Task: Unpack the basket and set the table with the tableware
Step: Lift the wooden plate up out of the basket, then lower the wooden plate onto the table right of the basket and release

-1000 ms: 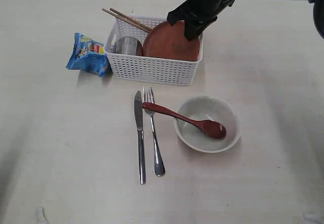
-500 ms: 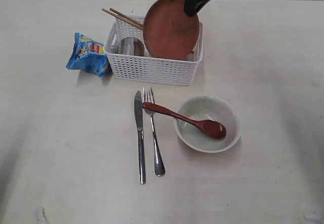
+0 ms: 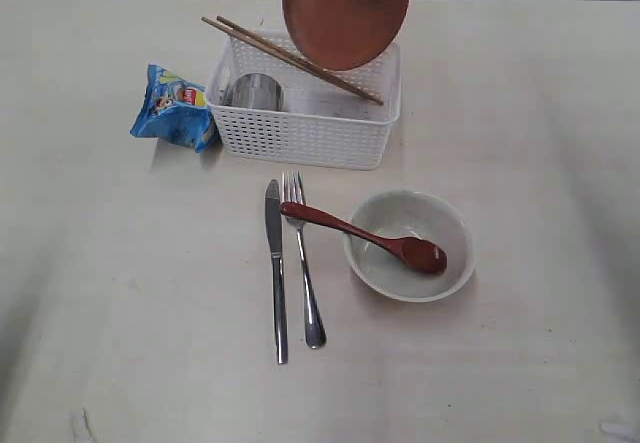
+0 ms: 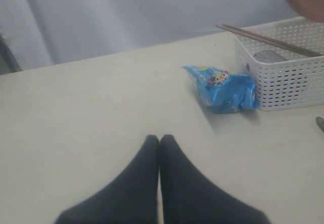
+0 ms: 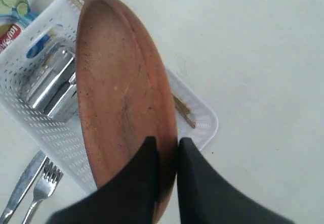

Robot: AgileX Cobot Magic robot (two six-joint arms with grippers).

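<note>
The exterior camera sits high on the near side, looking steeply down over the table (image 3: 120, 313), with the basket (image 3: 300, 138) at the far middle. The left wrist camera rides low over the left hand (image 4: 159, 139), facing across toward the bag (image 4: 223, 88) and basket. The right wrist camera looks down, close on the plate (image 5: 121, 92). All three share the basket.

A brown plate (image 3: 345, 13) above the basket (image 3: 300, 138)

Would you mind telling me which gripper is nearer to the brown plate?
Right. The right gripper pinches the rim of the plate above the basket; the left gripper is shut over bare table, short of the crisp bag.
</note>
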